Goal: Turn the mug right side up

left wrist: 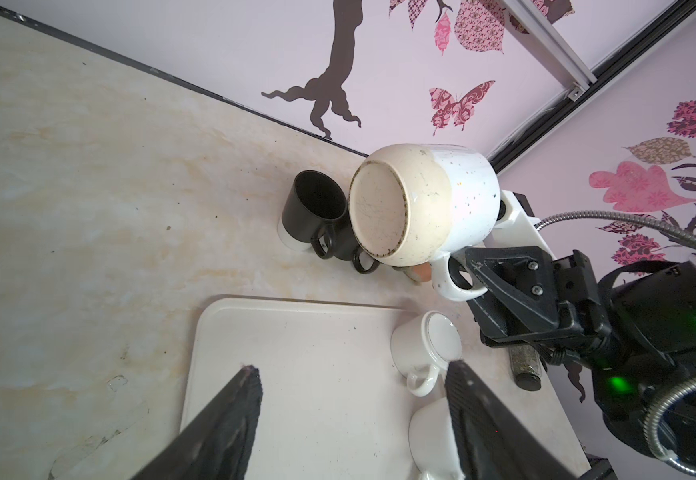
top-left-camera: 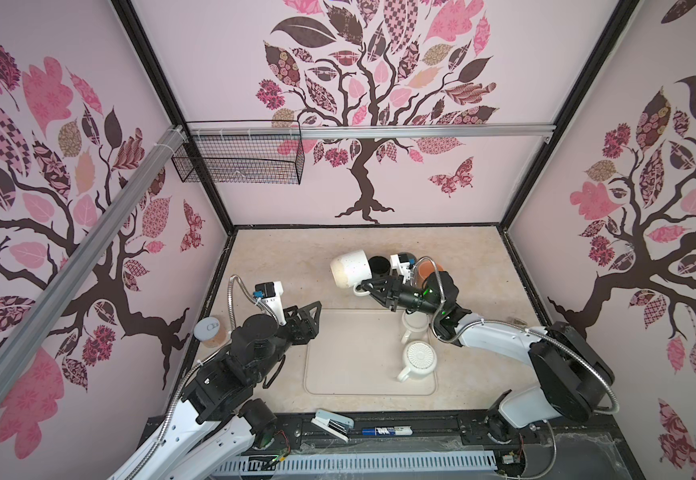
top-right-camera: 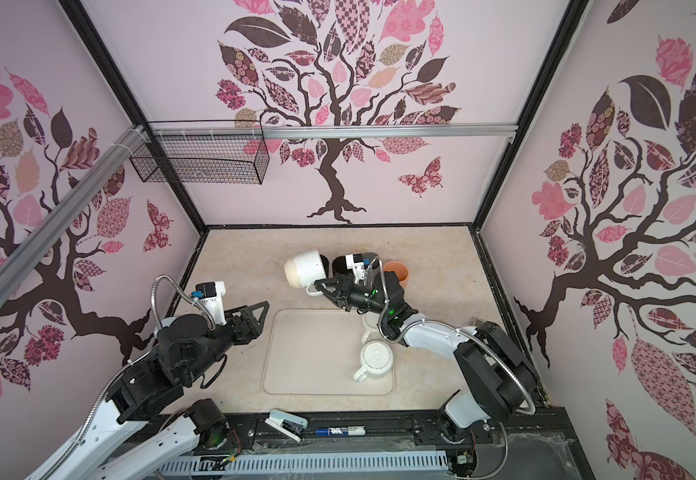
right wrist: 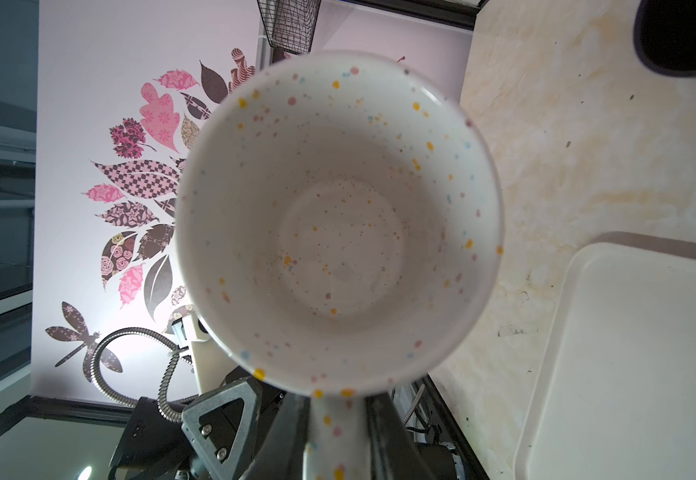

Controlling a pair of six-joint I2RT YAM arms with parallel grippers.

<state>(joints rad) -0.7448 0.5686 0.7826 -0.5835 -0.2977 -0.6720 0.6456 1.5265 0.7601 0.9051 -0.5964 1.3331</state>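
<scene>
Right gripper (top-left-camera: pixel 364 286) clamped on speckled mug (top-left-camera: pixel 352 268) handle, mug sideways aloft; may pivot, clipping black mug (top-left-camera: pixel 379 266) close by.

Legible text: none.
- Marker (top-left-camera: pixel 386 431), on the front rail: white lettering on a blue label, too blurred to read.
- Jar lid (top-left-camera: pixel 209 327), at the worktop's left edge: faint mark, unreadable.
- Camera mount (top-left-camera: pixel 270 298), on the left arm: tiny dark print, unreadable.

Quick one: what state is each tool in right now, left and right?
Left tool: open, holding nothing.
Right tool: closed on the handle of the speckled mug.
</scene>
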